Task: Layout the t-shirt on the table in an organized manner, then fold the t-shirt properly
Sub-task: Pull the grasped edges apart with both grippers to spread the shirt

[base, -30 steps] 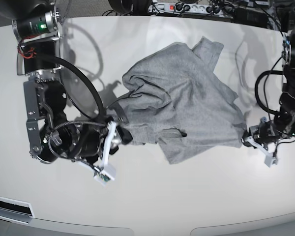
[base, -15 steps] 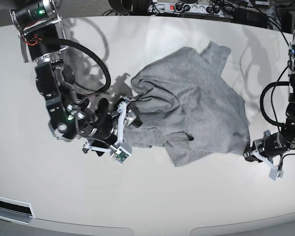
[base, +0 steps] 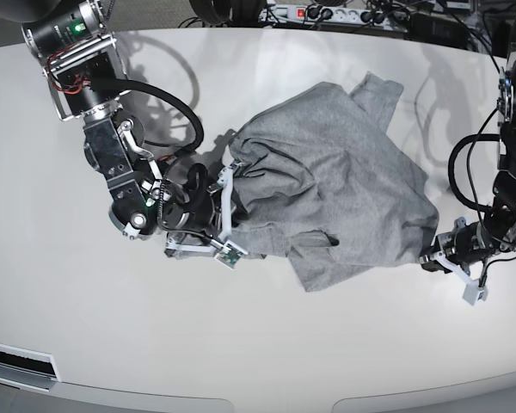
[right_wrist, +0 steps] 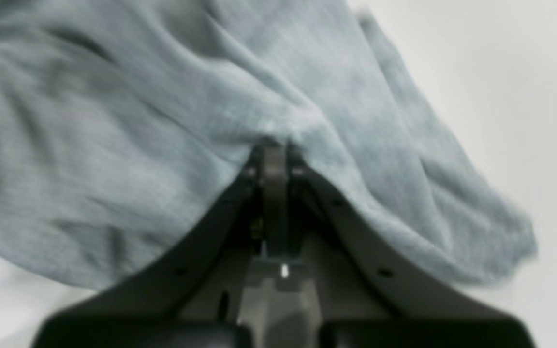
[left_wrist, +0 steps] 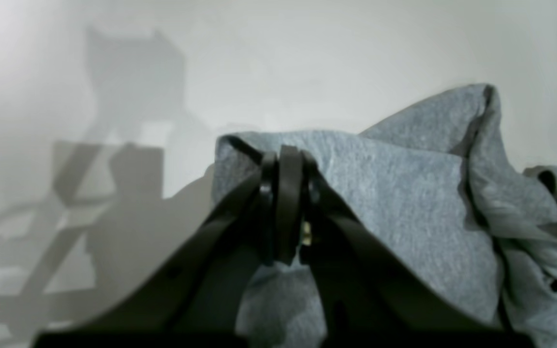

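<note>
The heather-grey t-shirt [base: 335, 185] lies crumpled in the middle of the white table [base: 267, 344], plain grey side showing, no lettering in view. My right gripper [base: 230, 182], on the base view's left, is shut on a fold at the shirt's left edge. In the right wrist view the right gripper [right_wrist: 271, 152] pinches the grey shirt cloth [right_wrist: 162, 121], which is bunched and raised. My left gripper [base: 430, 256], on the base view's right, is shut on the shirt's lower right corner. In the left wrist view the left gripper [left_wrist: 283, 166] clamps the shirt's hem [left_wrist: 394, 193].
A power strip and cables [base: 344, 13] lie along the table's far edge. A slotted fixture [base: 17, 366] sits at the front left corner. Bare white tabletop [left_wrist: 307, 48] surrounds the shirt on all sides.
My right arm has swung down and to the right, carrying the shirt's left edge with it. The shirt has shifted right and bunched. My left gripper has stayed on the lower right corner, moving only slightly.
</note>
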Available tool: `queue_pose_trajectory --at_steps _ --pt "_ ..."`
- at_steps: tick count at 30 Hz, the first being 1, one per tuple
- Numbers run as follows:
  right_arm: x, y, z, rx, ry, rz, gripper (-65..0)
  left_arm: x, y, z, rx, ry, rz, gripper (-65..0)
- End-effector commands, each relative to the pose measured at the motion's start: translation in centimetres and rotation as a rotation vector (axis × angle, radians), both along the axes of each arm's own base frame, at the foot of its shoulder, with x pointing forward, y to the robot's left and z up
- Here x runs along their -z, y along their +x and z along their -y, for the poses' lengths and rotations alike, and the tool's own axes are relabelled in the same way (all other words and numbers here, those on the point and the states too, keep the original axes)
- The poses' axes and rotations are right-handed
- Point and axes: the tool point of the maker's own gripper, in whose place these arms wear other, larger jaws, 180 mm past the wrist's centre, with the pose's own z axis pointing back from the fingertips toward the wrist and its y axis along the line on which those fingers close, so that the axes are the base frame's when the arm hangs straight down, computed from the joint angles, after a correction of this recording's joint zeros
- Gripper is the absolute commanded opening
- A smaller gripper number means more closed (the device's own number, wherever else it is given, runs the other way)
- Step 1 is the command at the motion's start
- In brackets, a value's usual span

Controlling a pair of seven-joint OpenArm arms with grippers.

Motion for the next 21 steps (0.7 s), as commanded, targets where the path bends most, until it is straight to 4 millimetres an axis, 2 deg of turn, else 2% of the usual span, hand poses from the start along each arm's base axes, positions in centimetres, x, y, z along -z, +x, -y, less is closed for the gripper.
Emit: queue_pose_trajectory --at_steps 1,3,5,9,13,15,17,21 --pt "-2.0 1.6 -0.4 -0.001 0.034 0.056 -65.0 -2.5 1.8 -0.6 -0.010 -0.004 0.073 -65.0" --pt "-2.6 2.3 -0.3 0.003 0.035 0.073 -65.0 -3.0 2.1 -1.0 -0.015 0.001 0.082 -65.0" --pt "-3.6 3.9 0.2 0.048 0.024 0.101 -65.0 -3.9 2.6 -1.6 -0.019 0.008 0.100 -65.0" --pt "-7.5 7.2 2.9 0.151 0.004 0.195 -65.0 -7.3 4.0 -0.9 0.071 -0.033 0.173 -65.0" --pt "-12.7 8.9 6.5 0.261 0.039 0.313 -65.0 -10.6 5.0 -0.7 0.119 -0.078 0.221 -65.0" --pt "-14.6 9.3 8.4 0.317 0.078 0.327 -65.0 -12.0 5.4 -1.0 0.133 -0.081 0.248 -65.0" --pt "-15.6 9.5 10.8 0.370 0.098 0.327 -65.0 -13.4 5.8 -1.5 0.142 -0.076 0.278 -65.0" --pt "-16.2 9.9 16.1 0.480 0.067 0.335 -65.0 -15.8 6.3 -2.8 0.154 -0.053 0.325 -65.0"
